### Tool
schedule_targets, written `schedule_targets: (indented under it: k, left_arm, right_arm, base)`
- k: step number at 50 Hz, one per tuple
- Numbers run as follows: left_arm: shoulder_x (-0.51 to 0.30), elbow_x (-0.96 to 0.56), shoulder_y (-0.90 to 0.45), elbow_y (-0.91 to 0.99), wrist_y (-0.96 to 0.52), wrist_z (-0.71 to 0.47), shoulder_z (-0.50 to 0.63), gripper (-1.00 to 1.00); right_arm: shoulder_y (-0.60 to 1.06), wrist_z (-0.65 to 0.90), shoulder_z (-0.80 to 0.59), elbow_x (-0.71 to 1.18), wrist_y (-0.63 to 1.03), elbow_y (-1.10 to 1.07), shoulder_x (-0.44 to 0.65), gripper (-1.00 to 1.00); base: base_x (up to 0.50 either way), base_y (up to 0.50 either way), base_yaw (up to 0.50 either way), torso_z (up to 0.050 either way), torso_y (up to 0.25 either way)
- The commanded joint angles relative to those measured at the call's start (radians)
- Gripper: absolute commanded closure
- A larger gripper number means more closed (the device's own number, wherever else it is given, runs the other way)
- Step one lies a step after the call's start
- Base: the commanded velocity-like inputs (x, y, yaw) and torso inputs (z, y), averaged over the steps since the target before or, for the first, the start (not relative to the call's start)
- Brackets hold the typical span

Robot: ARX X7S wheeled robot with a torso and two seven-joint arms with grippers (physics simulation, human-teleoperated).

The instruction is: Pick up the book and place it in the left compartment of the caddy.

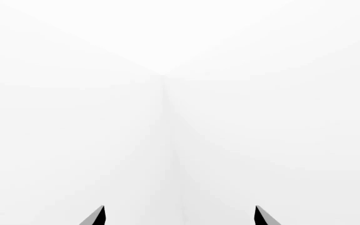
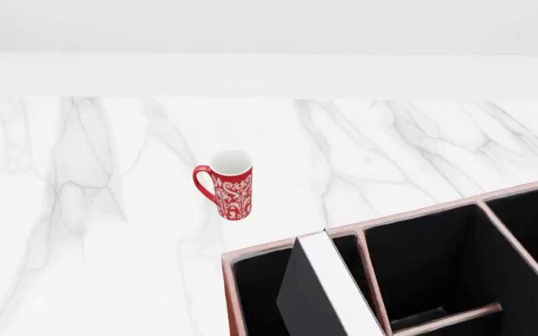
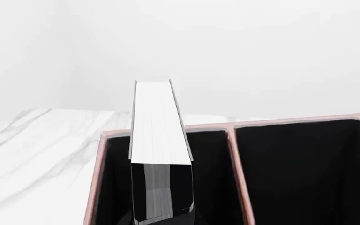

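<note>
The black book [image 2: 338, 287], white page edges up, stands tilted in the caddy's [image 2: 419, 212] left compartment [image 2: 253, 294], its top above the rim. In the right wrist view the book [image 3: 161, 126] runs straight away from my right gripper [image 3: 164, 218]. The gripper's dark fingers sit against the book's near end inside the black-lined bay [image 3: 114, 187], and it looks shut on the book. The caddy's pale rim [image 3: 292, 123] crosses that view. My left gripper [image 1: 180, 216] is open and empty and faces a bare white wall. Neither gripper shows in the head view.
A red patterned mug [image 2: 232, 187] stands on the white marble counter [image 2: 92, 210], behind and left of the caddy. The bay to the right of the book has a crossbar [image 2: 447, 316]. A white wall rises behind the counter.
</note>
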Motion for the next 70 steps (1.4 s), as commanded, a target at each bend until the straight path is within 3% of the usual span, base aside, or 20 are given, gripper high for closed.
schedule_targets:
  k: [1,23,70]
  left_arm:
    - [0.018,0.014,-0.004,0.000,0.040,0.029,-0.009,-1.00]
    - [0.018,0.025,-0.022,0.000,0.019,0.038,0.003,-1.00]
    - [0.018,0.028,-0.017,0.000,0.025,0.036,0.005,-1.00]
  right_arm:
    - [0.035,-0.035,0.030,-0.070,-0.036,0.118,-0.044,1.00]
    - [0.064,-0.011,0.000,-0.048,0.089,0.093,-0.076,1.00]
    - [0.067,-0.036,0.008,0.005,0.117,0.192,-0.133,1.00]
  base:
    - [0.00,0.00,0.00,0.000,0.010]
    - [0.00,0.00,0.00,0.000,0.001]
    - [0.00,0.00,0.00,0.000,0.001]
